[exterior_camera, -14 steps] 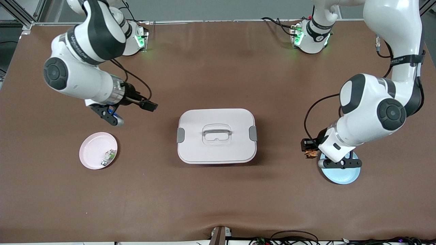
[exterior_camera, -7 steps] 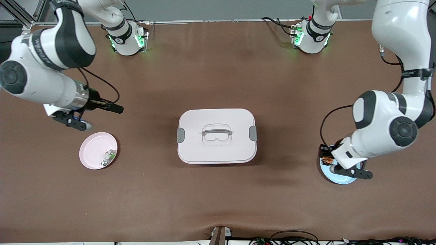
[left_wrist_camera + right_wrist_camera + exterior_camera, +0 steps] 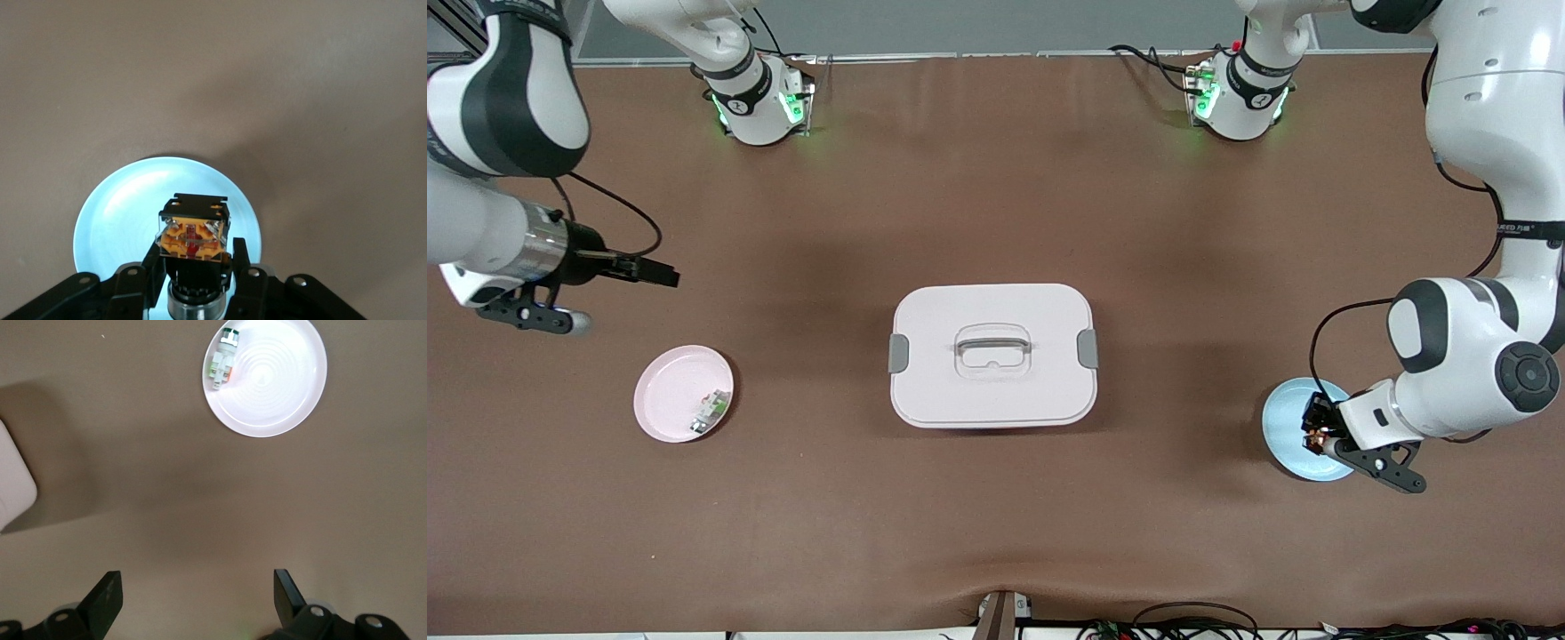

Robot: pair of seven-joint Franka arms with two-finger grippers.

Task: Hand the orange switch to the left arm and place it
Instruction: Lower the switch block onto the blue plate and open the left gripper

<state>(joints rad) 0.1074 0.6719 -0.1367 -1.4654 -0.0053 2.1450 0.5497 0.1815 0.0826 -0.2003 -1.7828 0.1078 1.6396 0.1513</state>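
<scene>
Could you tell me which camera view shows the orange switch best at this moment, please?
The left wrist view: the orange switch fills the centre, clamped in the left hand over the blue plate. The front view shows it only as a tiny orange speck at that hand. The right wrist view does not show it.

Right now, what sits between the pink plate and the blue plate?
The box, lid on, sits mid-table between pink plate and blue plate, as the front view shows.

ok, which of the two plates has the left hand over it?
The blue plate, at the left arm's end of the table. The left hand, shut on the orange switch, is over it. The pink plate holds only a green-and-white component.
</scene>
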